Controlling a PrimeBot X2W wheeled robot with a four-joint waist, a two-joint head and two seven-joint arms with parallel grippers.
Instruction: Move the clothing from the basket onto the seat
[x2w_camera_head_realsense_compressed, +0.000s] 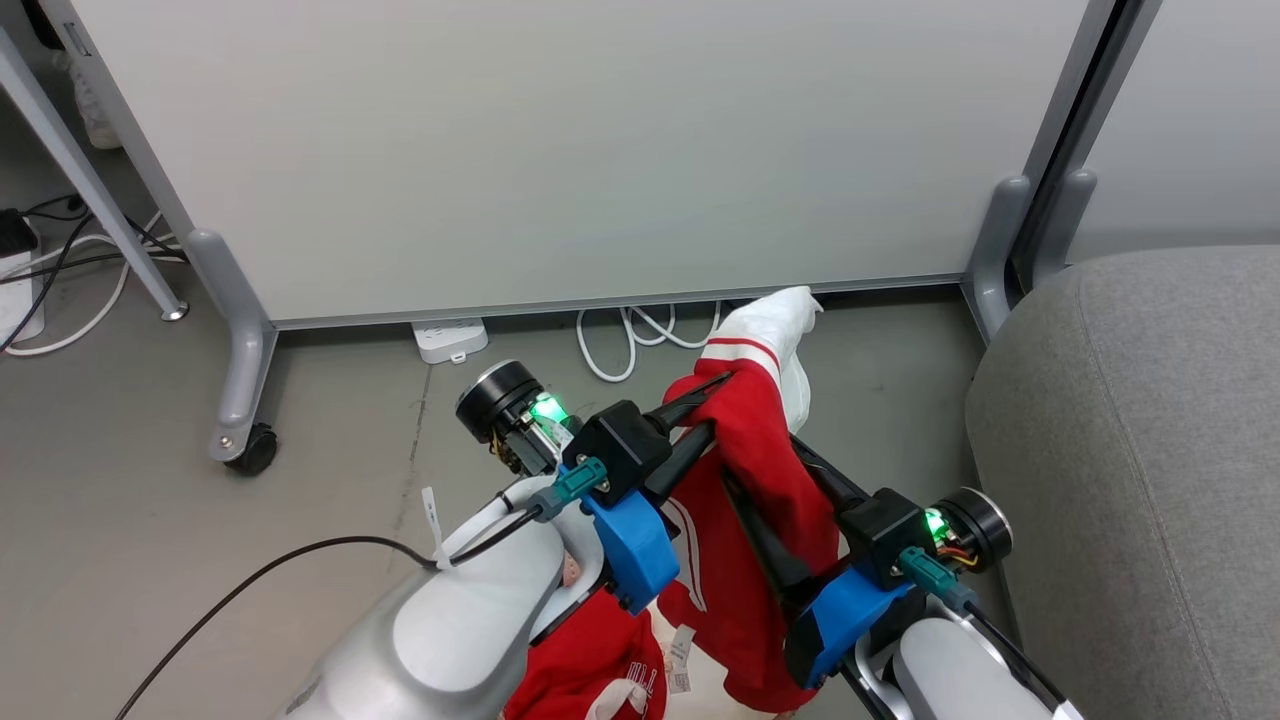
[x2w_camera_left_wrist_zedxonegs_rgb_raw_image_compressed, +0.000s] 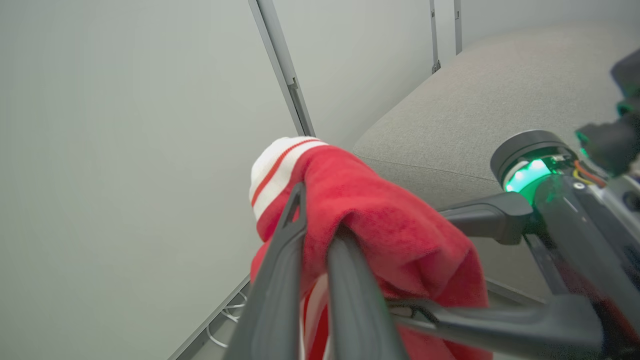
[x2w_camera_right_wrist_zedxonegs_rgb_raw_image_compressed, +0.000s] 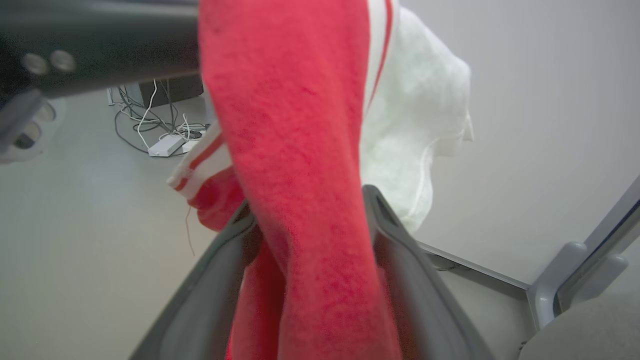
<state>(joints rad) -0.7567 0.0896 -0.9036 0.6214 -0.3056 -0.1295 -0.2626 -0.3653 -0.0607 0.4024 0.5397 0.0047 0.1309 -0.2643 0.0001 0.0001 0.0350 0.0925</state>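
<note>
Partway, by my read. Nearest, low between the forearms (x2w_camera_head_realsense_compressed: 470, 630), a second red piece (x2w_camera_head_realsense_compressed: 580, 672) waits. Above it, left gripper (x2w_camera_head_realsense_compressed: 720, 402) clamped on the red garment (x2w_camera_head_realsense_compressed: 770, 430), held clear of the floor; right gripper (x2w_camera_head_realsense_compressed: 762, 460) spread wide, cloth hanging between its fingers. Farther right, the grey seat (x2w_camera_head_realsense_compressed: 1130, 450): no clothing on the part in view, so placing both pieces remains.

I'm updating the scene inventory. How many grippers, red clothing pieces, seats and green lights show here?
Grippers: 2, the left gripper and the right gripper
Red clothing pieces: 2, the lifted red garment and the red lettered garment below
grey seat: 1
green wrist lights: 2
Total: 7
</note>
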